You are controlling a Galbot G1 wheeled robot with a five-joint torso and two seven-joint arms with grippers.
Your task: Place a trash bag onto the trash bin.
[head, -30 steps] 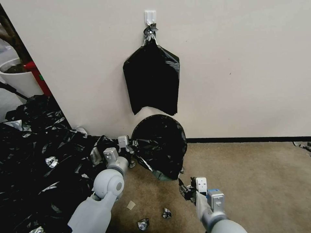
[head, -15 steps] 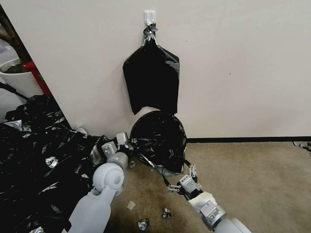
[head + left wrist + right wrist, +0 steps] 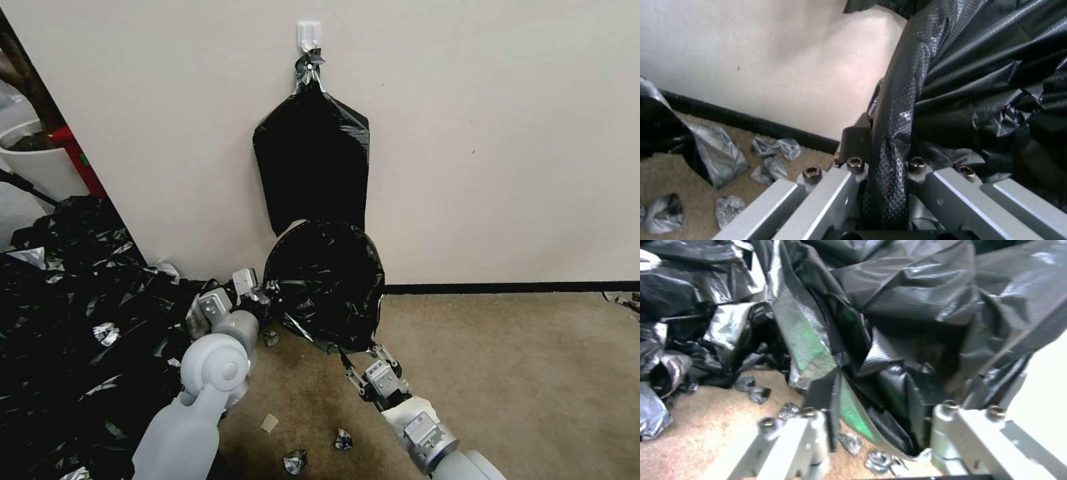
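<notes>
The left gripper [image 3: 267,293] sits left of centre in the lower half of the head view, at the left edge of the trash bag [image 3: 327,287]. In the left wrist view its jaws are clamped on a bunched fold of the trash bag [image 3: 889,140], which runs up from between the metal finger links.

The right gripper [image 3: 363,357] sits just below the bag's bottom edge, slightly right of centre. Its fingers [image 3: 383,352] are spread apart. In the right wrist view, bag film [image 3: 889,340] lies between and in front of the spread fingers [image 3: 818,406]; whether they are pressing on it cannot be told.

The trash bag forms a rounded black mass at the centre of the head view, standing on the carpet [image 3: 520,373] against the wall [image 3: 500,133]. It covers most of the trash bin, but part of the green bin shows near the bag's lower edge.

Directly above the bag, a flat stack of black bags [image 3: 312,163] hangs from a white hook [image 3: 309,35] at the top centre of the frame. A heap of black bags [image 3: 73,320] occupies the lower left. Small crumpled scraps [image 3: 343,439] lie on the carpet at the bottom centre. A white planter [image 3: 33,163] stands at the left edge.
</notes>
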